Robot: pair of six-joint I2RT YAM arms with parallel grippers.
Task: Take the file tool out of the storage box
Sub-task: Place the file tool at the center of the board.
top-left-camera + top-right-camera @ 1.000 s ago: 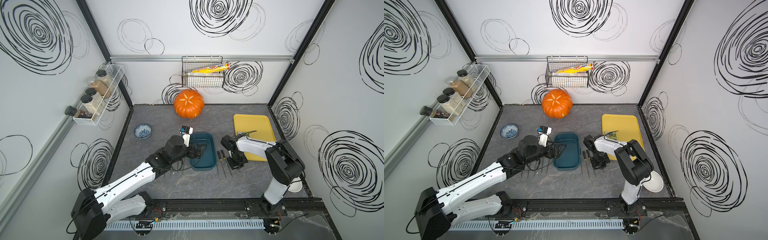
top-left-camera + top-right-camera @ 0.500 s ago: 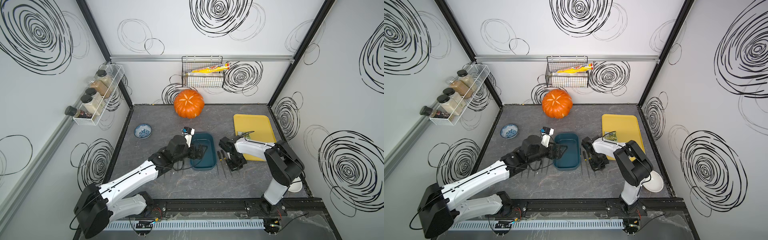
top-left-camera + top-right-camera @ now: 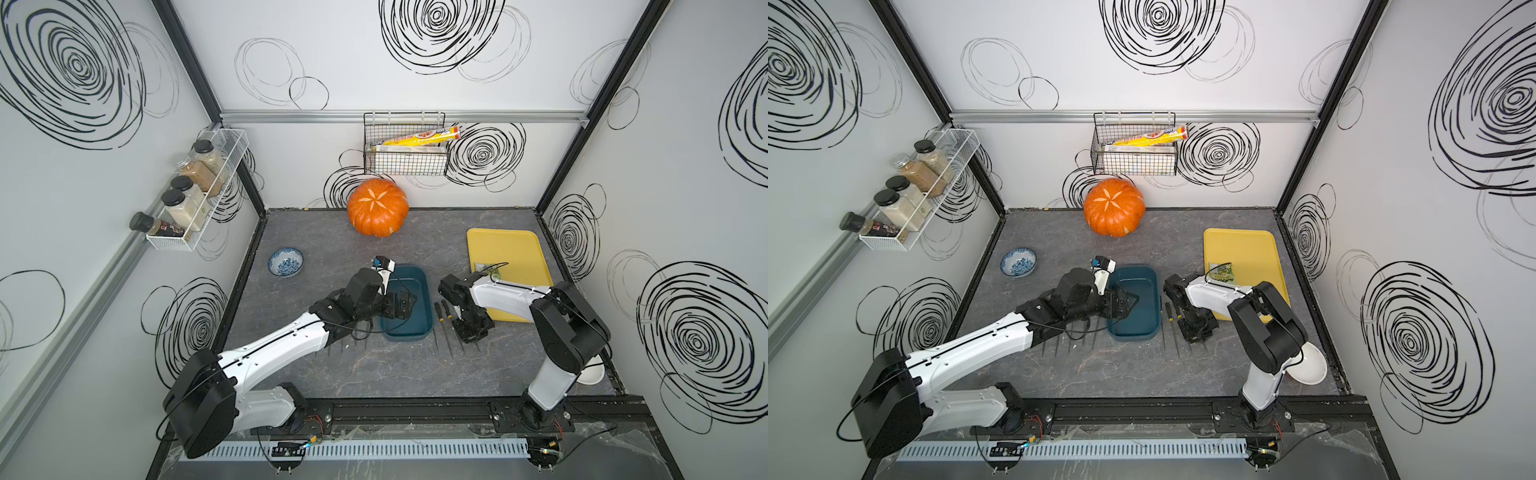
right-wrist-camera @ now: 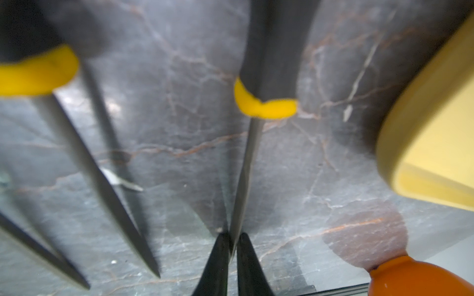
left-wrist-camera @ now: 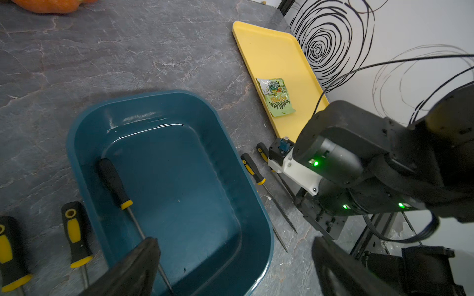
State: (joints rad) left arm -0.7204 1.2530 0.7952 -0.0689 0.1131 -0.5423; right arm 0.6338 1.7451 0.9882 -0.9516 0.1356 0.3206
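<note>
Down in the storage box [image 5: 179,159], one file tool [image 5: 114,183]: black handle, yellow collar, thin grey shaft. Lies flat on the teal floor close along the left wall, handle toward the far end, tip toward the near end. Hidden under the arm in both top views.

As for the box: dark teal, rounded corners, low walls. Sits mid-table [image 3: 332,374], near of the pumpkin [image 3: 377,208] and left of the yellow tray [image 3: 511,249].

Over to the left arm. Stretched long and low from the near-left base, slanting far and right, wrist above the box's left rim. Left gripper [image 3: 402,305] hanging over the box, jaws spread as wide as can be, nothing between them. In the wrist view, one finger [image 5: 139,264] right over the file tool's shaft; touching or not, cannot tell.

Now the right arm. Folded tight, elbow up over the tray's near edge, forearm reaching left. Right gripper [image 4: 233,239] pointed down at the table just right of the box. Jaws almost pressed together, with the thin blade of another file [image 4: 266,105] running between the fingertips; pinching or merely flanking it, cannot tell.

Between box and gripper, three more files [image 3: 437,318] lying parallel on the table. Left of the box, further files [image 5: 77,230] laid out the same way.
</note>
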